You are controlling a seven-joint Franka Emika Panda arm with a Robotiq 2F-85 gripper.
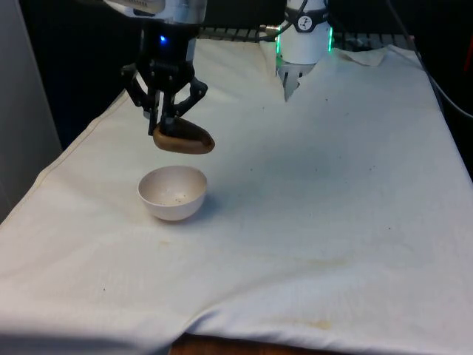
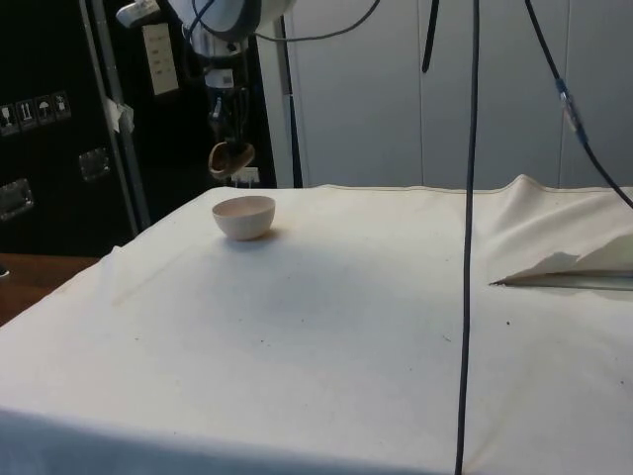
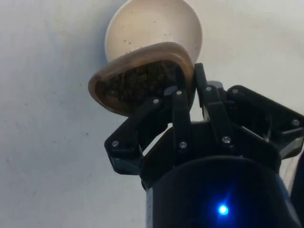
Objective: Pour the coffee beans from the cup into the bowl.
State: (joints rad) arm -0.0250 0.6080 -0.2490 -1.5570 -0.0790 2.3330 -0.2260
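A brown cup (image 1: 185,138) hangs in the air, tilted, with my gripper (image 1: 165,122) shut on its rim. In the wrist view the cup (image 3: 137,76) still holds dark coffee beans (image 3: 137,83), and the fingers (image 3: 183,102) pinch its wall. Directly under the cup stands a white bowl (image 1: 172,192) on the cloth, nearly bare inside but for a few dark specks. From the side, the cup (image 2: 230,158) sits a short way above the bowl (image 2: 243,216), not touching it. The wrist view has the bowl (image 3: 156,28) just past the cup's lip.
The white cloth (image 1: 310,222) covers the whole table, with folds at the near edge. A black cable (image 2: 471,237) hangs down through the side view. A crumpled fold of cloth (image 2: 564,259) lies at that view's right.
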